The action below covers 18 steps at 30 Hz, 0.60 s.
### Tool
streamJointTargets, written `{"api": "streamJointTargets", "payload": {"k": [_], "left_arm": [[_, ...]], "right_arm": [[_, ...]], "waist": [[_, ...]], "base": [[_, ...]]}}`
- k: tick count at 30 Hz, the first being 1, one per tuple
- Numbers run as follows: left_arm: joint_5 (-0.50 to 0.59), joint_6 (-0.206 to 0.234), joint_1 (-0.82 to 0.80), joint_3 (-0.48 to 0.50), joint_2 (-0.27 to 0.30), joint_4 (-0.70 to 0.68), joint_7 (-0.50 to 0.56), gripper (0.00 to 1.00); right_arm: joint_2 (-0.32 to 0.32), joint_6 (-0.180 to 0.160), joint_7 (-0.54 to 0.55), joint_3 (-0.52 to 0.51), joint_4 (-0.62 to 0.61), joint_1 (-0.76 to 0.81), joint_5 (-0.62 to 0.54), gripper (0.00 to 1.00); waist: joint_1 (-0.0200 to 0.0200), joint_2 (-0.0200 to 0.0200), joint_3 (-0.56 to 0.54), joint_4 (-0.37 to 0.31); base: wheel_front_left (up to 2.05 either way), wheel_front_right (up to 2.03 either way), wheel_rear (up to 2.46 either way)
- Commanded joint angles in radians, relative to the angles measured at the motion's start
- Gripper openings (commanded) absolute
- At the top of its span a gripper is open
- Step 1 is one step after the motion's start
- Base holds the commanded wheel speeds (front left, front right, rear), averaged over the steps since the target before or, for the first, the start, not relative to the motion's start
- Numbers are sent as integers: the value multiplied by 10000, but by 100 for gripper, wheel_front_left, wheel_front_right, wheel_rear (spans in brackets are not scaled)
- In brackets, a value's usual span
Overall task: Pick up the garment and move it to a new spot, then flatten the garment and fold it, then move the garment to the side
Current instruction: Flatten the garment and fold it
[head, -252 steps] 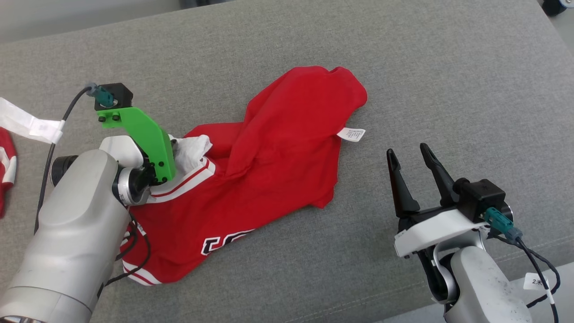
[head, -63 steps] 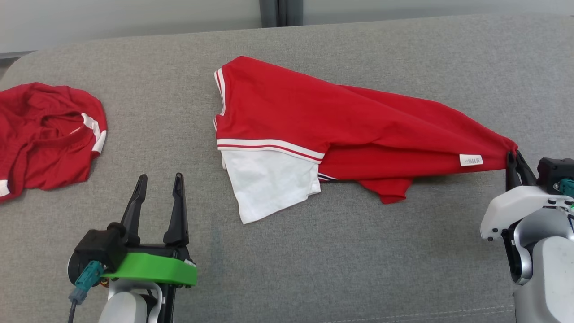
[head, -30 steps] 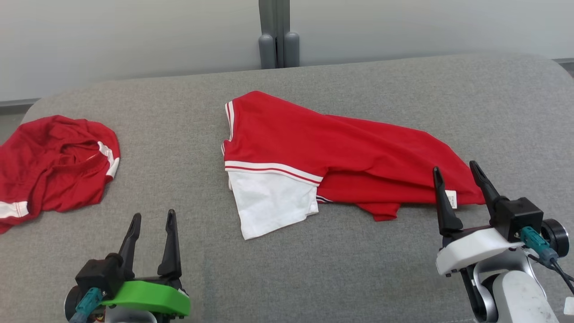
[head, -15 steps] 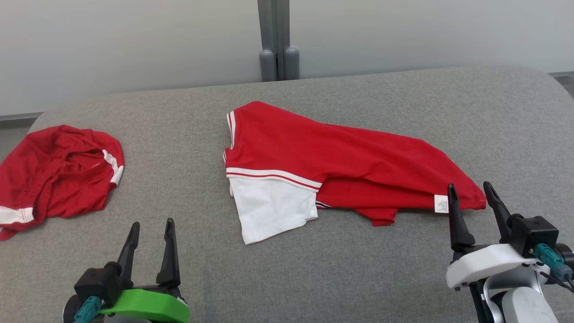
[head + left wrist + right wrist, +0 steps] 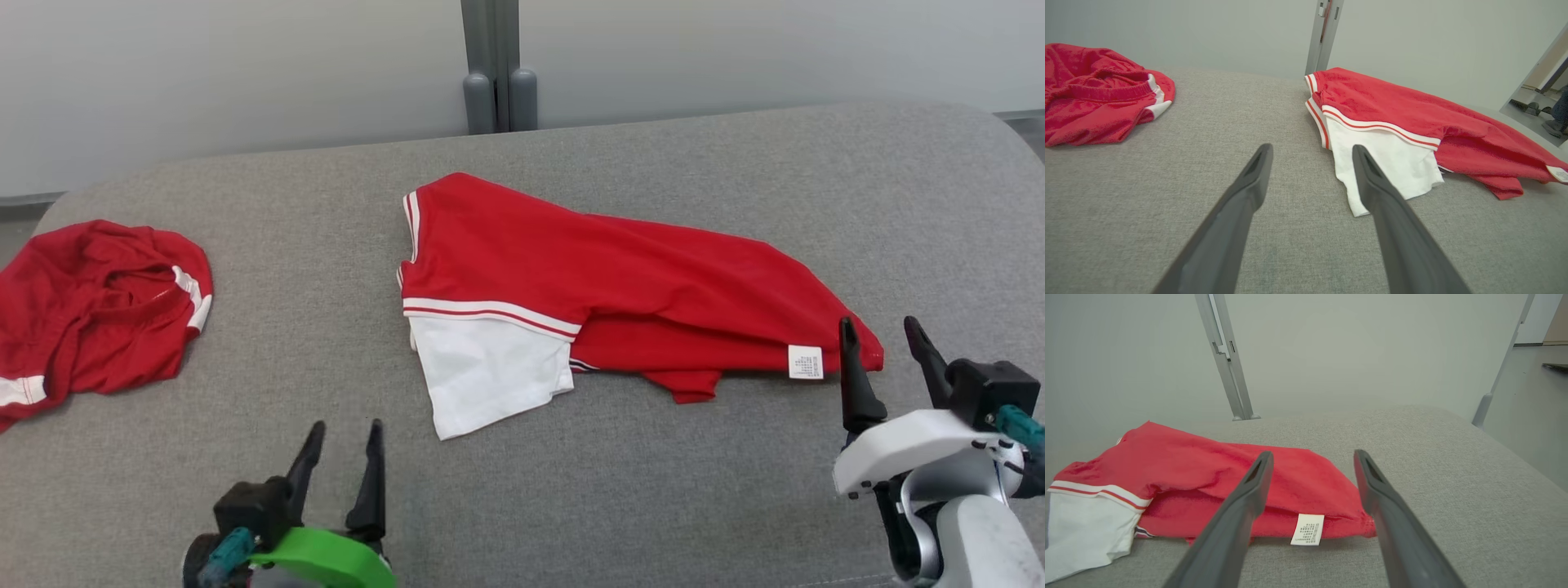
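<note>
You are looking at the red jersey (image 5: 637, 269) lying stretched across the middle of the head view on the gray cushion (image 5: 269, 237). A white panel (image 5: 490, 376) is sticking out from under its striped edge at the lower left, and a white care label (image 5: 805, 362) is showing at its right end.

Your right gripper (image 5: 878, 322) is at the lower right of the frame, fingers spread wide and gripping nothing. Its tips are pointing at the jersey's right corner, just beside the label; whether they are touching the cloth I cannot tell. In the right wrist view that label (image 5: 1307, 529) is lying between the two fingers.

Your left gripper (image 5: 347, 426) is moving at the bottom left of centre, equally wide and empty, well apart from the jersey.

A second red garment (image 5: 98, 302) is lying crumpled at the left edge.
</note>
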Motion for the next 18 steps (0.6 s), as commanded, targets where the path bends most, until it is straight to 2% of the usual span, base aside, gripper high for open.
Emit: {"api": "streamJointTargets", "payload": {"k": [1,5,10,14,18], "left_arm": [[-136,-23,-475,-230,28,305,146,100],[-582,154,-1465,-965,31,1417,722,100],[-1272,852,-2651,-1743,34,2530,1616,100],[-1933,1250,-3150,-2147,32,3165,2170,100],[-2417,1365,-3456,-2482,34,3564,2327,100]], "right_arm": [[-22,-5,306,-181,65,-208,-99,100],[-24,-5,1681,-798,318,-779,-168,100],[-15,-5,3123,-1299,738,-1604,70,100],[-19,-5,3743,-1338,1134,-2056,247,100],[-21,-5,3931,-1461,1387,-2305,30,100]], "waist": [[0,0,177,-93],[0,0,549,-318],[0,0,1019,-624],[0,0,1280,-828],[0,0,1445,-912]], "base": [[0,0,0],[0,0,0],[0,0,0],[0,0,0],[0,0,0]]}}
